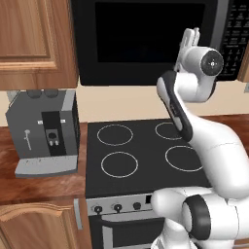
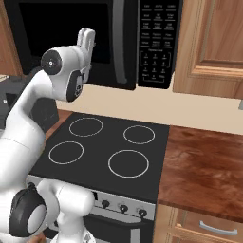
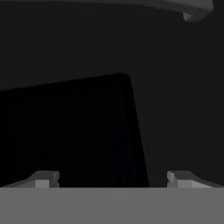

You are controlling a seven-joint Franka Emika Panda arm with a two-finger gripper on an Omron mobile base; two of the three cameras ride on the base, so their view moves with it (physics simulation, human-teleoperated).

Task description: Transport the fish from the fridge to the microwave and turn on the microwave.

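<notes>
The microwave (image 1: pixel 141 44) (image 2: pixel 61 28) hangs over the stove with its dark glass door shut. Its white-marked keypad (image 1: pixel 239 29) (image 2: pixel 159 42) is at the right, beside a grey door handle (image 2: pixel 124 42). My gripper (image 1: pixel 189 40) (image 2: pixel 86 40) (image 3: pixel 113 179) is raised close in front of the door's right part and points at the glass. Its fingertips (image 3: pixel 43 179) stand wide apart, open, with nothing between them. In the hand view I see the dark door window (image 3: pixel 70 131) with its rounded corner. The fish and the fridge are out of view.
A black cooktop (image 1: pixel 141 151) (image 2: pixel 109 152) with four rings lies under the arm, with oven knobs (image 1: pixel 116 207) along its front. A grey coffee machine (image 1: pixel 44 131) stands left on the wooden counter (image 2: pixel 204 166). Wooden cupboards (image 1: pixel 34 39) (image 2: pixel 213 42) flank the microwave.
</notes>
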